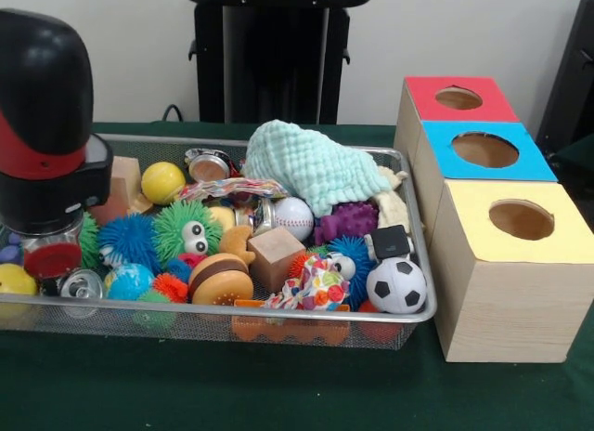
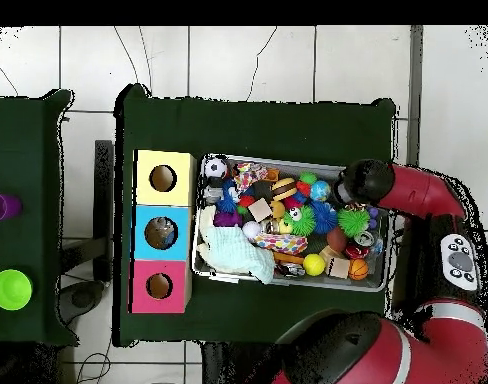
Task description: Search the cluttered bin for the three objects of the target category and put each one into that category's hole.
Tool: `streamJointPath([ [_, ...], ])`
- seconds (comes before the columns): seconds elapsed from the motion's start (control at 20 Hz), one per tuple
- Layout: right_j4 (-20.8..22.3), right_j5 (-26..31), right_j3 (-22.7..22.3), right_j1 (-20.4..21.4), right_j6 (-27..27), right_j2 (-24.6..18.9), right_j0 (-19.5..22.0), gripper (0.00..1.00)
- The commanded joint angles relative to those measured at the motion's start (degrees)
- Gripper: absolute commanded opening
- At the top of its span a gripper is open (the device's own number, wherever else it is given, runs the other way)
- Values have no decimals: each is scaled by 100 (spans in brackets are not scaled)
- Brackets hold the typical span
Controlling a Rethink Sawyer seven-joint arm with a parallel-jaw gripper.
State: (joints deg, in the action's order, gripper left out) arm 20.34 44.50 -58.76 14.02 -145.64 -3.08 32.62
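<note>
Tool (image 1: 53, 228) down low at one end of the bin (image 1: 278, 318), buried behind the wrist, so can't tell if open or closed, or holding anything. Looks like reaching right into the clutter there.

Just beside the tool: a small can (image 1: 82, 284), blue spiky ball (image 1: 128, 240), green fuzzy thing with eyes (image 1: 187, 228). A bit further out: yellow ball (image 1: 163, 181), burger toy (image 1: 221, 278), wooden block (image 1: 276, 256), baseball (image 1: 294, 217). Well apart from the tool, at the bin's other end: soccer ball (image 1: 396, 284) and the big cloth (image 1: 311, 176). Beyond the bin, on the table, three boxes with holes: red (image 1: 432, 101), blue (image 1: 445, 162), yellow (image 1: 501, 292).

No way to tell the target category from this. Guessing balls, since several smooth ones in sight. Probably already at the grasping stage.

Tips for the step: go for the yellow ball first, nearest and sitting clear on top. Come straight down, centre over it, don't clip neighbours. Watch for rolling.

Orientation: round, so no long axis and no pointing direction to worry about. Any approach angle fine.
</note>
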Motion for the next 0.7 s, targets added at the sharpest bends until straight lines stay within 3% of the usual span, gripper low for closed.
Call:
streamJointPath([
  [0.05,-440,180,-1027,334,325,-380,444,100],
  [0.35,-364,372,-1994,1021,1224,-281,1077,100],
  [0.7,73,-94,-2696,1252,1754,-476,1689,100],
])
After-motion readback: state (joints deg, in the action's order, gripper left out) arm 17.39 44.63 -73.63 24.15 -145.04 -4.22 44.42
